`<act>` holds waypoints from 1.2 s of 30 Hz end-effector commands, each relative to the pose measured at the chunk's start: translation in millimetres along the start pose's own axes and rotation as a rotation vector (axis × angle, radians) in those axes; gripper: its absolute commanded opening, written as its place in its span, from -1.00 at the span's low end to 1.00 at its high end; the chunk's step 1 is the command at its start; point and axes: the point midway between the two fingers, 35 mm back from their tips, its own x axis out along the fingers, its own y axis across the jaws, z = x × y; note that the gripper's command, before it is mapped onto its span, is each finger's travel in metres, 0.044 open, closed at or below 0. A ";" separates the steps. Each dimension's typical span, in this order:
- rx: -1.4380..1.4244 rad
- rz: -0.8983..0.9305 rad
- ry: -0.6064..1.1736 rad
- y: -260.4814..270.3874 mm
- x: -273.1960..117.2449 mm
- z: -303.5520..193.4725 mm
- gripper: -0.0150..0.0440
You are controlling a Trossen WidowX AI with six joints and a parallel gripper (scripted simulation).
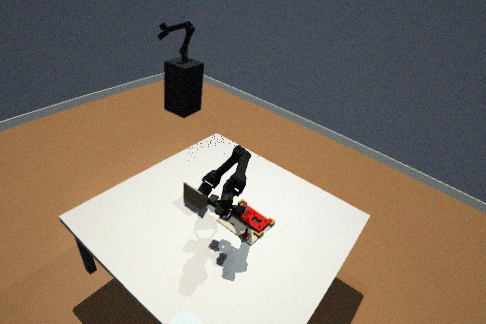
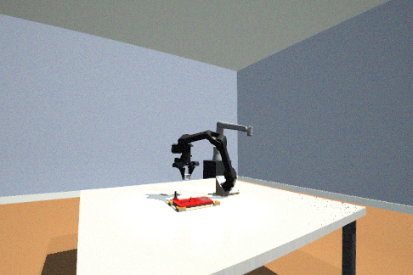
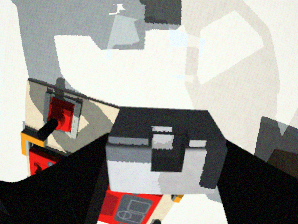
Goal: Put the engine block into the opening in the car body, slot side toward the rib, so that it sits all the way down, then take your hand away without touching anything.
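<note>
while two fingers (image 2: 187, 177) pinch one engine block (image 2: 187, 176) (image 3: 162, 150), one car body (image 1: 256, 219) (image 2: 193, 202) (image 3: 131, 206) below

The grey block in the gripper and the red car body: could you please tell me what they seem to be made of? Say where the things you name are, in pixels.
The grey engine block (image 3: 132, 175) between the gripper's fingers looks like matte plastic or painted metal; its plain, flat faces leave that open. The red car body (image 1: 260, 226) (image 2: 188, 203) (image 3: 106, 204) looks like smooth plastic, judging by its even, saturated colour.
</note>
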 end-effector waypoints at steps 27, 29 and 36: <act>1.051 0.001 0.004 -0.1 5.1 -0.5 -0.49; 1.121 0.001 0.004 -0.1 5.4 -0.5 -0.49; 1.310 0.001 0.004 -0.1 6.4 -0.4 -0.49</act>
